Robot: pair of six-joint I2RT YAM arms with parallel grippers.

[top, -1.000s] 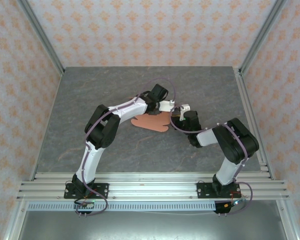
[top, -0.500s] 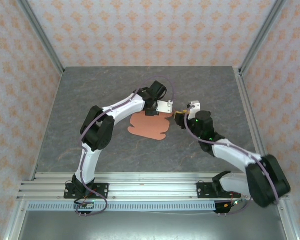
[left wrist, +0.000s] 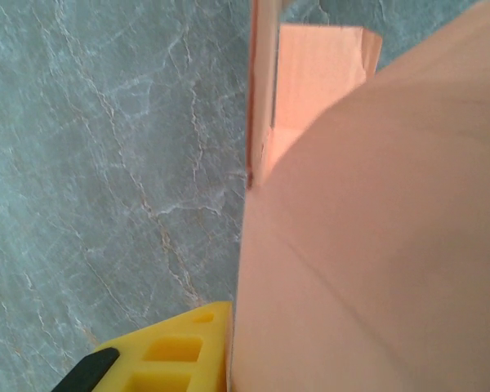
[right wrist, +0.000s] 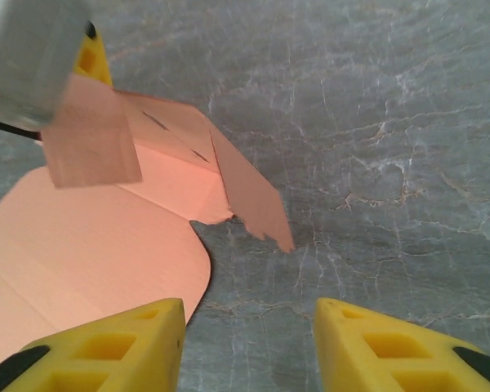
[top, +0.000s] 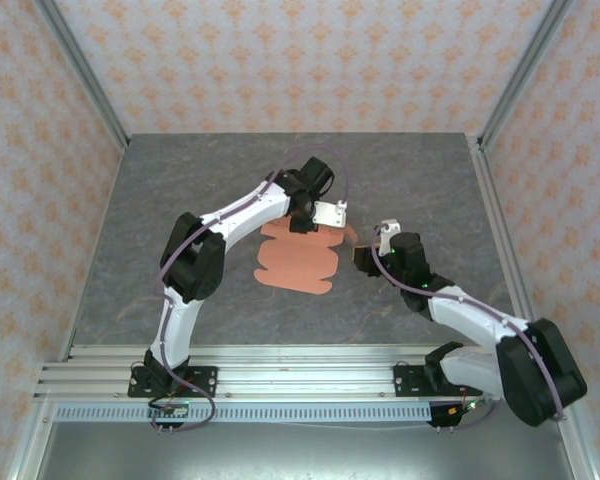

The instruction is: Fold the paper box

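Paper box, flat salmon sheet on the table; thin, light, floppy, likely easily creased; best taken by flap edges; left gripper pinching the raised far flap; right gripper parted, empty, near the right flap.

One paper box, two robot arms, left and right, one grey table

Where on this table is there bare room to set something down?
Free: the table's far strip behind the left gripper; its left side beyond the left arm. Crowded: mid-table, left gripper on the paper box, right gripper beside it.
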